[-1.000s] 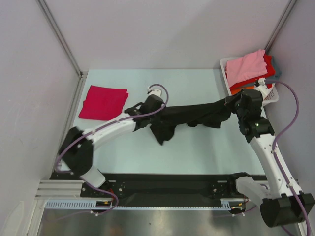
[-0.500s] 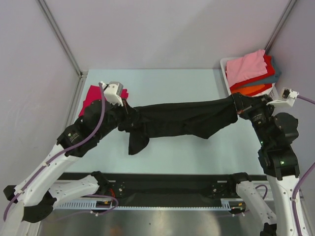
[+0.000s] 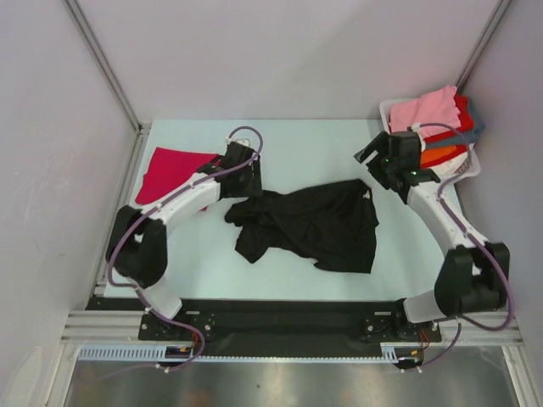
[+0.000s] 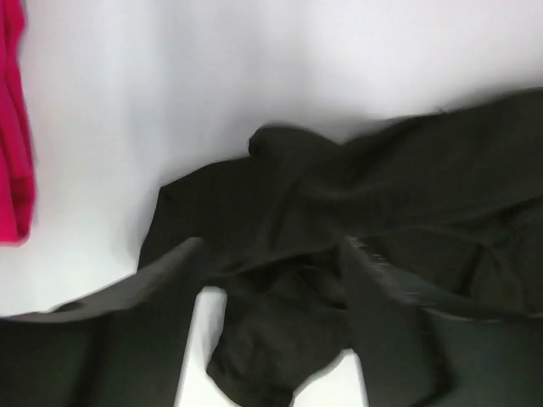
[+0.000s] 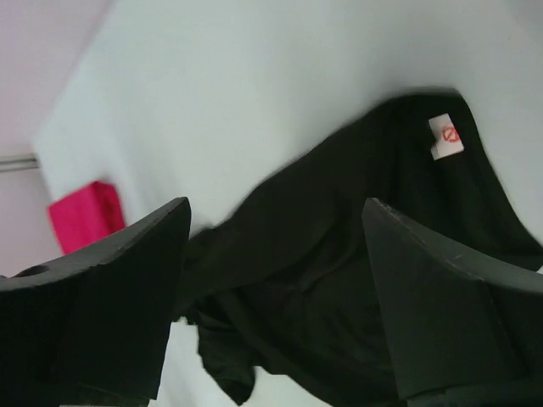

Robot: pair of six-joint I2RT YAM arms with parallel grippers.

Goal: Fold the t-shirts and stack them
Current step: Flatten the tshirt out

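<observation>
Only the magenta-red t-shirt lies folded; the black t-shirt lies crumpled on the bench, left gripper and right gripper both spread empty, more shirts waiting in the basket

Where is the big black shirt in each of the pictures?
Top external: black shirt lies crumpled mid-table, between the two arms.
Left wrist: black shirt fills the middle and right.
Right wrist: black shirt lies lower middle, its white label at upper right.
Shared landmark: magenta shirt, at left in every view.
</observation>
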